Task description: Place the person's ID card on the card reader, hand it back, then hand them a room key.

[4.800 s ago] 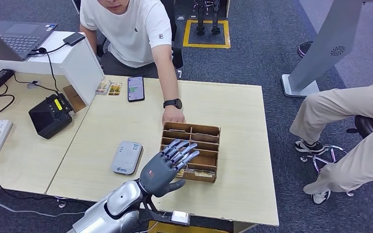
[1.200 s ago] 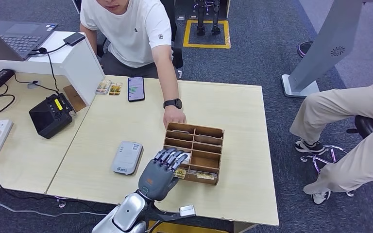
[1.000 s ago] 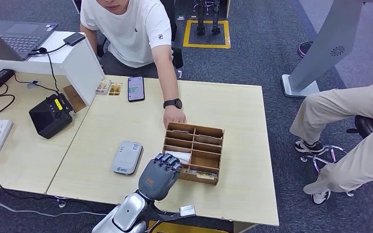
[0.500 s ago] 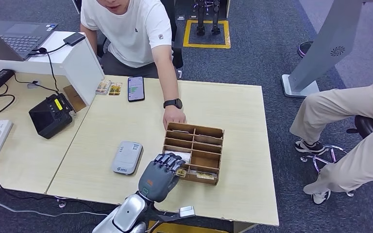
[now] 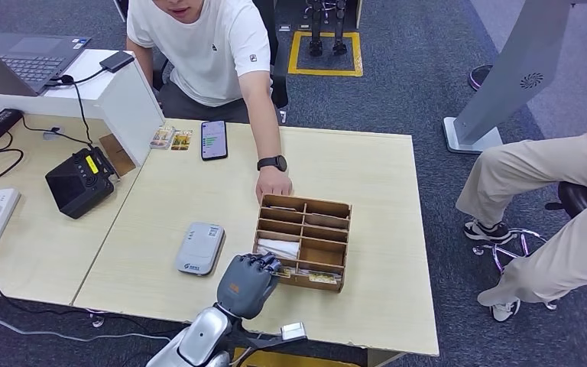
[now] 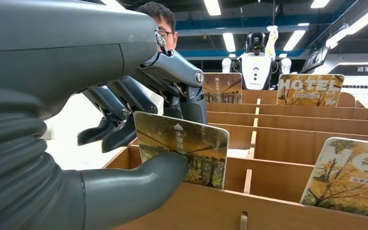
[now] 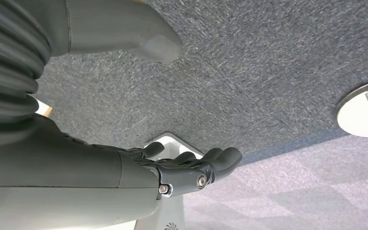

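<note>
A room key (image 6: 182,153) is pinched between the left hand (image 5: 248,281)'s thumb and fingers, low in the wooden organizer (image 5: 329,229)'s near-left slot. It's probably best lifted straight up so the divider isn't snagged. The right hand (image 7: 191,167) hangs loosely open, nothing held.

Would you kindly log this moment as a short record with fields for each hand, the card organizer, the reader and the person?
left hand: pinches a room key card between thumb and fingers, at the near row of the organizer
right hand: hangs over the carpet, holding nothing, fingers loosely apart
wooden card organizer: on the table, more hotel cards standing in its slots
card reader: left of the organizer, nothing on it
person's hand: rests at the organizer's far edge
</note>
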You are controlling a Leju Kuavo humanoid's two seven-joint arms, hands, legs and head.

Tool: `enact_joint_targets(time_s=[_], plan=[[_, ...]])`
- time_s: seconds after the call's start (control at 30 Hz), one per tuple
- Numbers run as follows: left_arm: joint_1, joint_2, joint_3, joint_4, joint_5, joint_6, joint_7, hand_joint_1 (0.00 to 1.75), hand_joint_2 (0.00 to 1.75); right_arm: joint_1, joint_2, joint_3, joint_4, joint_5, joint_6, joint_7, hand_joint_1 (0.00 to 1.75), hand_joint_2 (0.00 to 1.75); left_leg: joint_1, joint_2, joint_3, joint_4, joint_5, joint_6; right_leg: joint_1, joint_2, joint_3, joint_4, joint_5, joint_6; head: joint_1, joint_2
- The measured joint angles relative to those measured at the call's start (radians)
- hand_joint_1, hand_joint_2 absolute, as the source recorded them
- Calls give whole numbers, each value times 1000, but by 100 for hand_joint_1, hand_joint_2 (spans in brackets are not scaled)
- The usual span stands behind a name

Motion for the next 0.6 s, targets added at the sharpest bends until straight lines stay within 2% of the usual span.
enact_joint_targets(time_s=[0.2,0.3,0.37,0.47,0.6], plan=[[1,-4,0,3,26,0,-7,175,175,-1,0,0,4,-16,0,0,0,175,0,0,0,0,0,0,0,0,0,0,0,0,0,0],[7,-8,1,-4,96,1,-52,175,175,-1,0,0,4,-24,0,8,0,175,0,0,0,0,0,0,0,0,0,0,0,0,0,0],[21,-17,10,-23,201,1,-119,175,175,-1,0,0,4,-41,0,14,0,175,0,0,0,0,0,0,0,0,0,0,0,0,0,0],[48,-52,41,-74,465,-7,-228,175,175,-1,0,0,2,-74,0,31,0,175,0,0,0,0,0,0,0,0,0,0,0,0,0,0],[68,-99,67,-163,728,-51,-261,175,175,-1,0,0,0,-100,0,43,0,175,0,-1,-1,0,0,1,0,-1,0,0,0,0,0,0]])
